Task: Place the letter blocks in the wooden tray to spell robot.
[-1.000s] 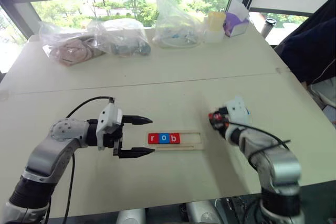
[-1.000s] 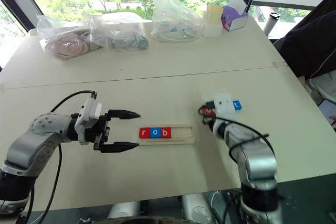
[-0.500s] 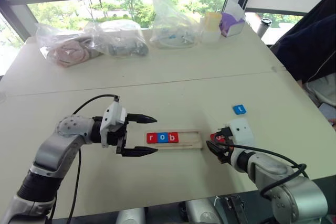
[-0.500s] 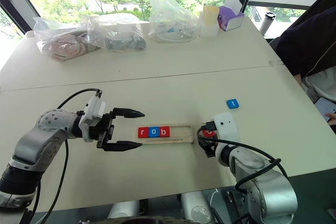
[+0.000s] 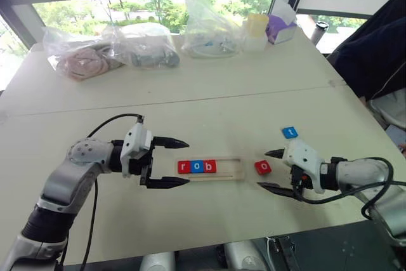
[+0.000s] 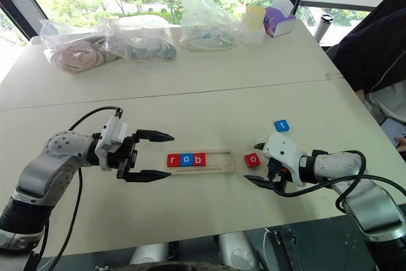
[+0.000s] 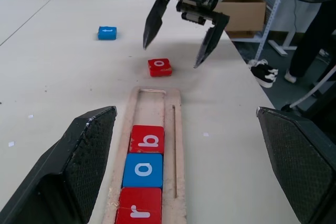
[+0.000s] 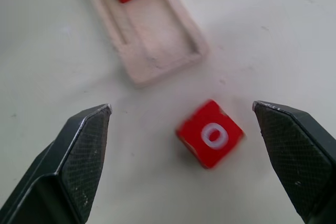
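Note:
The wooden tray [image 5: 229, 167] lies mid-table with a red r [image 5: 184, 167], a blue o [image 5: 196, 167] and a red b [image 5: 209, 166] at its left end; its right part is bare. A red o block [image 5: 262, 167] lies flat on the table just past the tray's right end. My right gripper [image 6: 250, 163] is open, with the red o [image 8: 210, 132] between and below its spread fingers, untouched. Further back right lies a blue t block [image 5: 289, 132]. My left gripper [image 5: 188, 162] hangs open at the tray's left end, pointing along it.
Clear plastic bags [image 5: 117, 52] with contents, a pale cup [image 5: 257, 30] and a purple box [image 5: 279, 26] line the table's far side. A person in dark clothing [image 5: 374, 55] stands at the right. The table's front edge runs close under both arms.
My right gripper carried the red o from near the blue t to the tray's right end, then opened and let it go on the table. The left gripper stayed put.

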Robot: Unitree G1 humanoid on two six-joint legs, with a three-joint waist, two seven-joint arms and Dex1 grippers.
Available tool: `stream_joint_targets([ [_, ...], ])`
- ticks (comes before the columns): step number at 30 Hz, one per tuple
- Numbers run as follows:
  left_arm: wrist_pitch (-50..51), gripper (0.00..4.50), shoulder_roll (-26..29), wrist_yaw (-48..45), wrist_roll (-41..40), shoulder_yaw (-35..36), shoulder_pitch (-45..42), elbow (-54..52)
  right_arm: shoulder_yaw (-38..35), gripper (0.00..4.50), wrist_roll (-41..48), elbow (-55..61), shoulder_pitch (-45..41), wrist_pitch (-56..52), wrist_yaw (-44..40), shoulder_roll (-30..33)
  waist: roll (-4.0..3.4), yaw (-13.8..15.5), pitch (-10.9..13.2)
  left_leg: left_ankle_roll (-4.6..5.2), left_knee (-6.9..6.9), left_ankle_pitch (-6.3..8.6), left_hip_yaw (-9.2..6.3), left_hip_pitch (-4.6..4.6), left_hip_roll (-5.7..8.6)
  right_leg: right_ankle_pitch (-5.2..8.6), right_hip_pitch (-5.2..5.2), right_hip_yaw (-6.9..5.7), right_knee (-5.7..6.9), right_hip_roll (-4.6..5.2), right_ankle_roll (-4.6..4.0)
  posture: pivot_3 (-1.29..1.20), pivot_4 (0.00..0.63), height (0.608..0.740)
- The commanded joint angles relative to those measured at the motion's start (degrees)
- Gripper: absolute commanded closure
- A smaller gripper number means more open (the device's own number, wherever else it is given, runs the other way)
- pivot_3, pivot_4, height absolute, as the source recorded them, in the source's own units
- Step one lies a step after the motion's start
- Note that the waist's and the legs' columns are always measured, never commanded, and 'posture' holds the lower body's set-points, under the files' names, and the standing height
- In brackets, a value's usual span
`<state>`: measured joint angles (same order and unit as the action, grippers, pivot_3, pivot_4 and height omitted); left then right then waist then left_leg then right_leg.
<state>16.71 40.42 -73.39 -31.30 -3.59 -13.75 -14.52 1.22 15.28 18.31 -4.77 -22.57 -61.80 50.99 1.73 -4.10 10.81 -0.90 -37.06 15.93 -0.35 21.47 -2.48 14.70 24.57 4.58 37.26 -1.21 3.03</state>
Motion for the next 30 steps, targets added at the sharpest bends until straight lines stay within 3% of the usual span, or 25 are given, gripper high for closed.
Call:
stream_joint_targets([
  [1,-0.68,0.00,0.23,0.68,0.05,0.92,0.81,-1.84,3.33,0.05,-2.55,-11.81,-6.65,7.65,-6.00,0.39,-0.03,0.13,0.02,0.00,-0.03,0.00,0.01,0.01,0.00,-0.03,0.00,0.01,0.00,0.00,0.00,0.00,0.150,0.740],
  [11,-0.30,0.00,0.83,2.20,-0.33,2.11,2.61,-3.49,7.38,0.05,-4.88,-23.23,-11.62,14.33,-12.18,-0.27,-0.05,1.17,0.04,0.01,-0.05,0.00,-0.02,0.02,-0.01,-0.08,-0.02,0.00,0.03,0.00,0.09,0.00,0.150,0.740],
  [14,-0.25,0.00,1.07,2.48,-0.39,2.35,2.67,-3.61,7.45,0.93,-4.78,-23.34,-11.69,15.02,-12.57,-0.61,-0.05,1.48,0.03,0.01,-0.10,0.00,-0.02,-0.03,-0.01,-0.05,-0.06,0.00,0.07,0.00,0.02,0.00,0.150,0.740],
  [19,0.05,0.00,1.27,2.85,-0.55,2.44,2.18,-3.57,6.58,3.36,-3.96,-20.66,-11.80,14.06,-11.67,-1.51,-0.06,1.53,0.03,0.01,-0.12,0.00,-0.02,-0.04,-0.01,-0.05,-0.07,0.00,0.10,0.00,0.02,0.00,0.150,0.740],
  [30,1.13,0.00,1.27,2.96,-0.96,1.93,0.79,-3.64,9.97,3.35,-1.81,-2.52,-15.73,-3.14,-3.70,-8.15,-0.15,1.56,0.09,0.00,-0.12,0.00,-0.07,-0.04,-0.03,-0.09,-0.03,-0.02,0.22,-0.02,0.08,0.00,0.150,0.740],
])
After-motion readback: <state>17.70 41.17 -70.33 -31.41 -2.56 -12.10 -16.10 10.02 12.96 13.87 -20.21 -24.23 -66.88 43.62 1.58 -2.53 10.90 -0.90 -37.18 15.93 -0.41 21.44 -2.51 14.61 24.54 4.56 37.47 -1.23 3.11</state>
